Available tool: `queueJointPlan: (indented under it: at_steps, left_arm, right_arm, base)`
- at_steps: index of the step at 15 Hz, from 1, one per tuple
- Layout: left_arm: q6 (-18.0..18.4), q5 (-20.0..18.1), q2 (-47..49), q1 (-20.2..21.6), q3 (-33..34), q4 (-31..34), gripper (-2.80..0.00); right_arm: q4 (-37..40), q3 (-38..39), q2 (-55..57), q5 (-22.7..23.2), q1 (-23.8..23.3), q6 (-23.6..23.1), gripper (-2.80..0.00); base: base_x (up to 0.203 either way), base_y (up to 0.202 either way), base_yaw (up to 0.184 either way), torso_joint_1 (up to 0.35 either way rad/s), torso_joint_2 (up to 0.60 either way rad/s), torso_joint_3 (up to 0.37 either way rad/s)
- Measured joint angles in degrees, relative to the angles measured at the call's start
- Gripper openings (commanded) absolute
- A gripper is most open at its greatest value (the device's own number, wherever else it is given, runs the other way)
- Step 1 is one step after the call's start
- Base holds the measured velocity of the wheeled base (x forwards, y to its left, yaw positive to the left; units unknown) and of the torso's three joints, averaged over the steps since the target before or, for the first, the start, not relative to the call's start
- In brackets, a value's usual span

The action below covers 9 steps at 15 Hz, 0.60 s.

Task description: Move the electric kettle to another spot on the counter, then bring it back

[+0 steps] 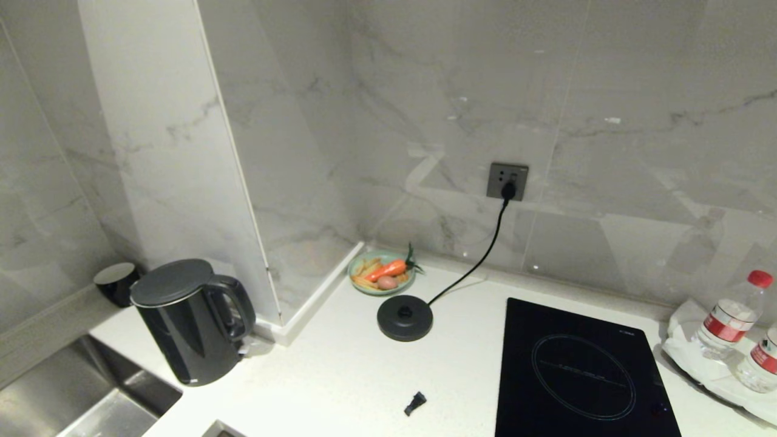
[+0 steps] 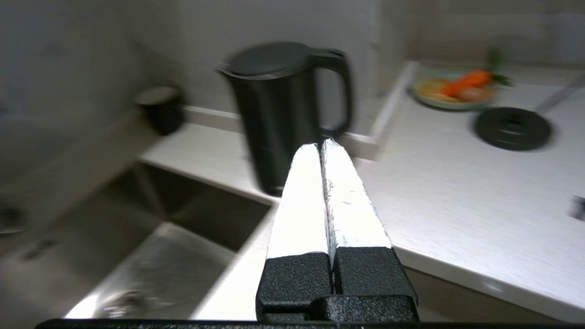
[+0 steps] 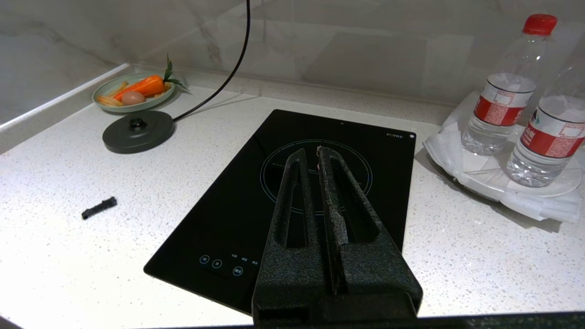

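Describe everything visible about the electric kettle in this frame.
The electric kettle is a tall, glossy black cylinder, slightly tapered, with a flat matte lid and a black loop handle facing the wall corner. It stands upright on the white counter beside the sink, off its round base disc, which sits apart near the plate. A small black cup stands behind it. Nothing grips it: the left claw is shut and short of it.
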Motion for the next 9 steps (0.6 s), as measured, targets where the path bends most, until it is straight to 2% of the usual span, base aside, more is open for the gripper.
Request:
queueJointPlan:
  at_steps: [2,7,9]
  left_arm:
    - [-3.19,-5.32,-1.13,0.06,2.43,0.16,-2.80]
    - [-3.42,-5.83,-1.92,0.06,3.24,0.18,-2.80]
    - [-3.39,-5.84,-1.97,0.11,3.24,0.22,-2.80]
  right_arm:
    - [-0.02,0.00,0.00,0.00,0.00,-0.06,-2.80]
    - [0.00,0.00,0.00,-0.02,0.00,-0.38,-2.80]
    - [-0.02,-0.02,0.00,0.00,0.00,-0.45,-2.80]
  base:
    - [0.000,0.000,0.000,0.000,0.00,0.000]
    - [0.000,0.000,0.000,0.000,0.00,0.000]
    - [0.006,-0.006,0.132,0.007,0.00,0.000]
